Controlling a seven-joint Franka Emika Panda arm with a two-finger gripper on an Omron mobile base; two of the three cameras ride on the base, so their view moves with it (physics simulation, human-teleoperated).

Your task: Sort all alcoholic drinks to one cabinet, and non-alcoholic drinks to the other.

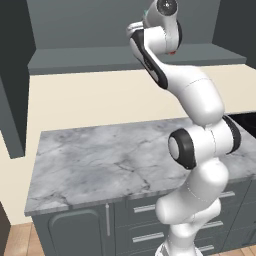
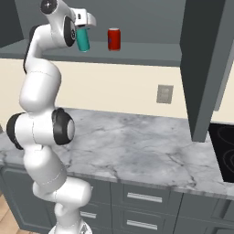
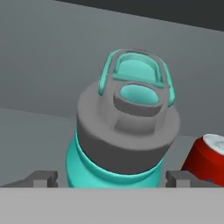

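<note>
A teal bottle [image 2: 83,40] with a grey cap leans slightly at the left of the overhead cabinet's shelf floor [image 2: 151,54]. My gripper [image 2: 83,28] reaches in from the front around its upper body. In the hand view the bottle [image 3: 127,131] sits between my two fingertips [image 3: 43,177], which stand wide apart with a thin gap on each side, so the gripper is open. A red soda can [image 2: 114,39] with a silver top stands upright on the same shelf, a short way to the bottle's right, and shows as the red can [image 3: 205,159] at the edge of the hand view.
The cabinet's open dark door [image 2: 201,68] hangs at the right, reaching down toward the marble counter [image 2: 137,141]. A wall outlet [image 2: 164,93] sits on the cream backsplash. A black cooktop [image 2: 224,146] lies at the far right, with grey drawers [image 2: 141,197] below.
</note>
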